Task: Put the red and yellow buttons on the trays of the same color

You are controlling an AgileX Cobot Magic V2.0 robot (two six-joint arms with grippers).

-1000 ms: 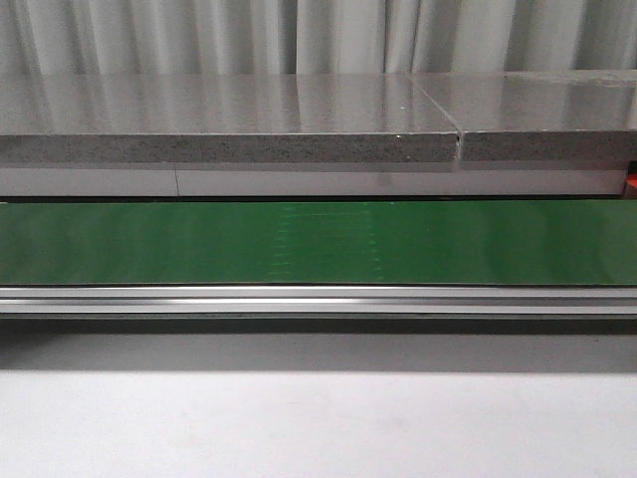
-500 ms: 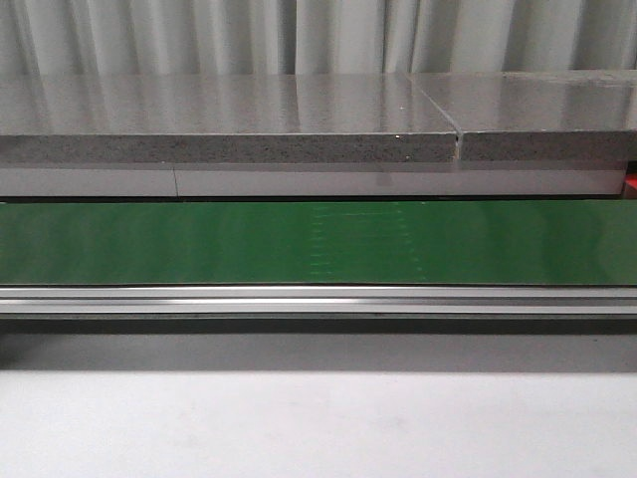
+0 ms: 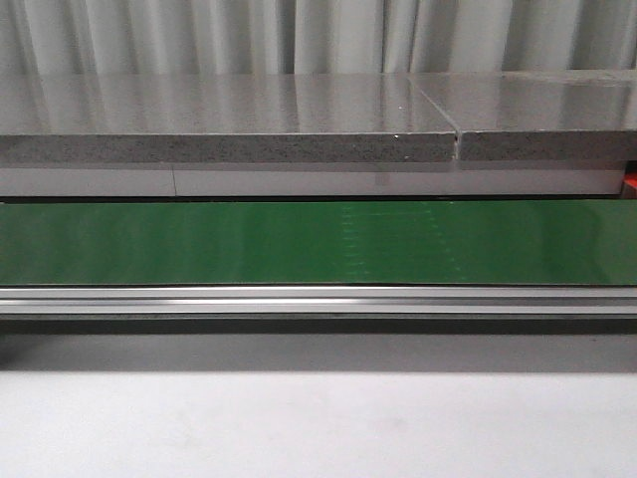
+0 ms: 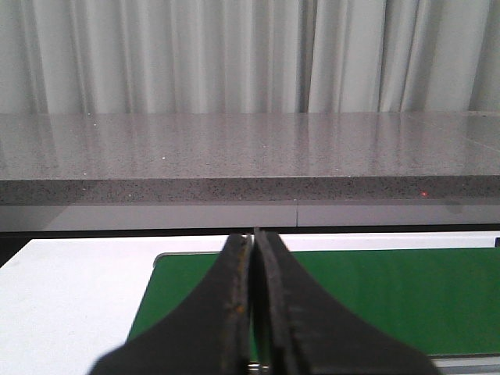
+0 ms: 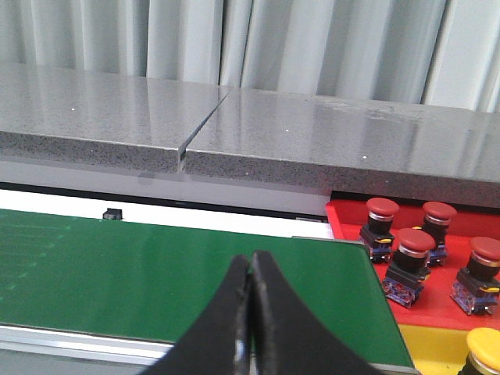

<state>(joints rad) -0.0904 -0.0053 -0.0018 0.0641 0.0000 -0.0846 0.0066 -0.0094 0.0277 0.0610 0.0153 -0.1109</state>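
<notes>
Both hands, left (image 4: 251,312) and right (image 5: 250,328), were fully closed, empty. Green belt (image 3: 199,242) was bare; best to wait, open when button arrives.

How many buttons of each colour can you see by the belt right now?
Red buttons: 4, on the red tray
Yellow buttons: 1, cut off at the frame edge
Total: 5, all in the right wrist view only; none on the green belt.
</notes>
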